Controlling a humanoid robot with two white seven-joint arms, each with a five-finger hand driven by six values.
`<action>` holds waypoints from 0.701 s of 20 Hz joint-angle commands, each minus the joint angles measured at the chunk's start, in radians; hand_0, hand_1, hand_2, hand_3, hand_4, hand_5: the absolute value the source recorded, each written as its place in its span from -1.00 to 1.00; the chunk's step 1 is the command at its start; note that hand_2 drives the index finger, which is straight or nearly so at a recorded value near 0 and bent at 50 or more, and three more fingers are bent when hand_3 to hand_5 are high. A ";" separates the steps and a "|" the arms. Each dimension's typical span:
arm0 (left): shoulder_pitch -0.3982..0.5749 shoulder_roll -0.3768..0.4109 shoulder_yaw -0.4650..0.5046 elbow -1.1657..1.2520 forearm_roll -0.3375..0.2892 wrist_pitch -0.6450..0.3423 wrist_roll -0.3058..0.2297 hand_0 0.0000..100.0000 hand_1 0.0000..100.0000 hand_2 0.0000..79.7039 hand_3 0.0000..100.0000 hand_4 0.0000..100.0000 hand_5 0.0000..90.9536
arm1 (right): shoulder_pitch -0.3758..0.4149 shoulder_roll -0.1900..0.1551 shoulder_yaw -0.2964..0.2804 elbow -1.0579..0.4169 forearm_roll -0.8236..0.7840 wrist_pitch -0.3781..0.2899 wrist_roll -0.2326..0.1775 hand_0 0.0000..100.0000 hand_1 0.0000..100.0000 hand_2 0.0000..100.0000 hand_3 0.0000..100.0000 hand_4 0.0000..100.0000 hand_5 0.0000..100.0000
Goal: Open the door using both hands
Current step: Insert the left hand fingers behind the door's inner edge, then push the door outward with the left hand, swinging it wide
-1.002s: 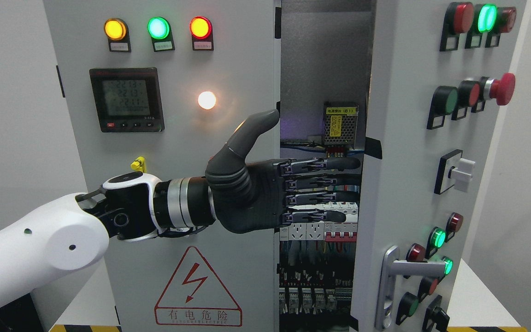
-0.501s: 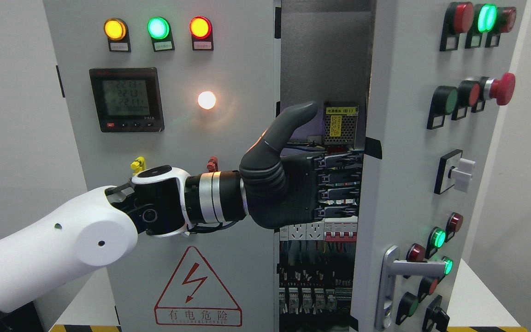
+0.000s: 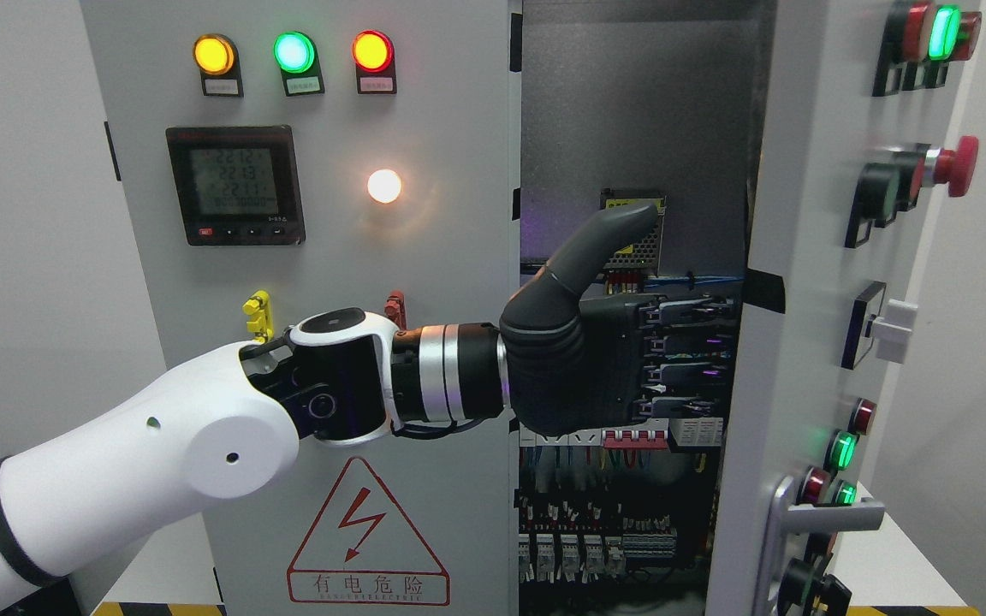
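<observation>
One arm in view: left hand (image 3: 621,359) reaches into the cabinet gap, fingers straight, thumb up, grasping nothing, fingertips at inner edge of right door (image 3: 810,282). Right door ajar, swung toward cam; left door (image 3: 330,257) closed. Left door: 3 top lamps (image 3: 293,51) lit, 1 meter (image 3: 234,185), 1 white lamp (image 3: 384,186).

Warning sign (image 3: 366,532): red triangle with a lightning bolt, at about 7 o'clock on the left door (image 3: 459,128); the box under it reads 有电危险, with tiny Latin letters below that I can't make out.
Meter (image 3: 234,185): at roughly 10 o'clock, LCD rows look like 221.2 / 221.3 / 221.1, bottom row too fuzzy.
Lamp tags (image 3: 298,85): up near 11 o'clock, print too small.
Yellow label (image 3: 643,205): on the module inside, mostly hidden, unreadable.
</observation>
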 commanded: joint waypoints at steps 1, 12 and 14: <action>0.000 -0.079 0.009 -0.056 -0.019 0.000 0.066 -1.00 -1.00 -1.00 -1.00 -1.00 -1.00 | 0.000 0.000 0.000 0.000 0.002 -0.001 0.000 -0.24 -1.00 -1.00 -1.00 -1.00 -1.00; -0.006 -0.188 0.021 -0.076 -0.020 -0.001 0.144 -1.00 -1.00 -1.00 -1.00 -1.00 -1.00 | 0.000 0.000 0.000 0.000 0.000 0.000 0.000 -0.24 -1.00 -1.00 -1.00 -1.00 -1.00; -0.005 -0.218 0.021 -0.074 -0.020 -0.003 0.173 -1.00 -1.00 -1.00 -1.00 -1.00 -1.00 | 0.000 0.000 0.000 0.000 0.002 0.000 0.000 -0.24 -1.00 -1.00 -1.00 -1.00 -1.00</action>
